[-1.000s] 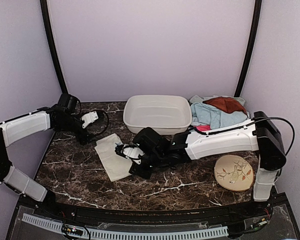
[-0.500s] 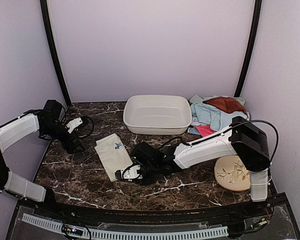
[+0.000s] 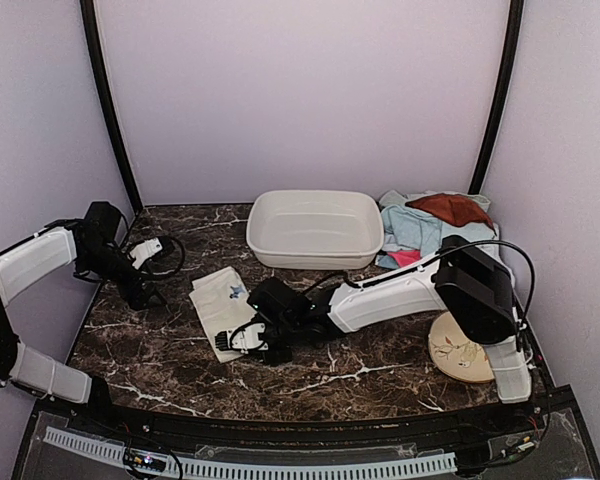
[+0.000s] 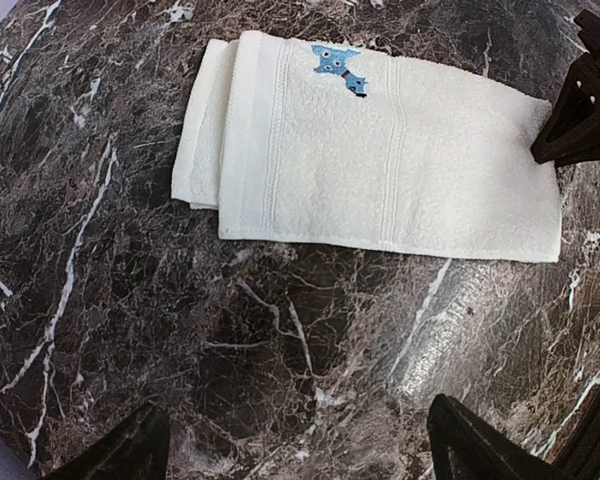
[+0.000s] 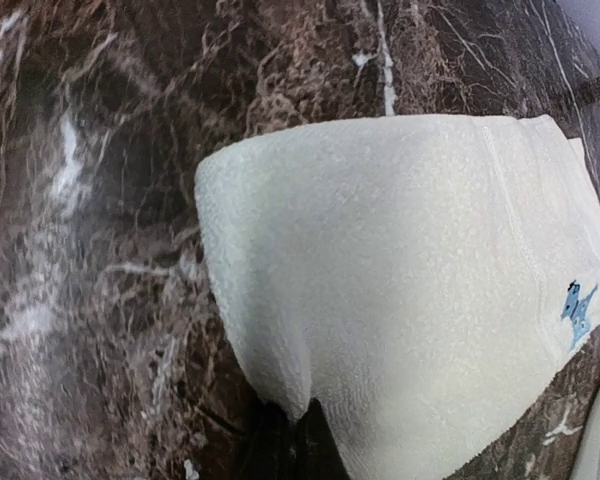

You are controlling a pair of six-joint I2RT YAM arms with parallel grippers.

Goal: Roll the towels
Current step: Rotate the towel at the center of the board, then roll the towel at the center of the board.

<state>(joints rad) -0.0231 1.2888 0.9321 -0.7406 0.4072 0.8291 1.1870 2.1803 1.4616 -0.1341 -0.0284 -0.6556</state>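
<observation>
- My right pincer (image 3: pixel 242 338) is down at the table, closed on the near end of the cream towel (image 3: pixel 218 302). In its wrist view the cloth edge lifts off the stone and tucks down between my dark fingers (image 5: pixel 280 440).
- That towel lies folded into a long strip on the marble table (image 3: pixel 370 385). It runs from my right pincer away toward the back, with a small blue mark (image 4: pixel 340 68) near its far end.
- My left pincer (image 4: pixel 300 455) hangs over the table to the left of the towel, apart from it. Its jaws are spread wide and hold nothing.
- A white basin (image 3: pixel 310 250) stands behind the towel, near the back wall.
- Right of the basin, in the back corner, more towels lie in a heap. A rust-brown towel (image 3: pixel 450 208) sits on top of a light blue towel (image 3: pixel 425 232), and a pink towel (image 3: pixel 408 257) pokes out at the near edge.
- A round disc (image 3: pixel 460 350) with a leaf pattern lies on the right side, partly hidden behind my right arm.
</observation>
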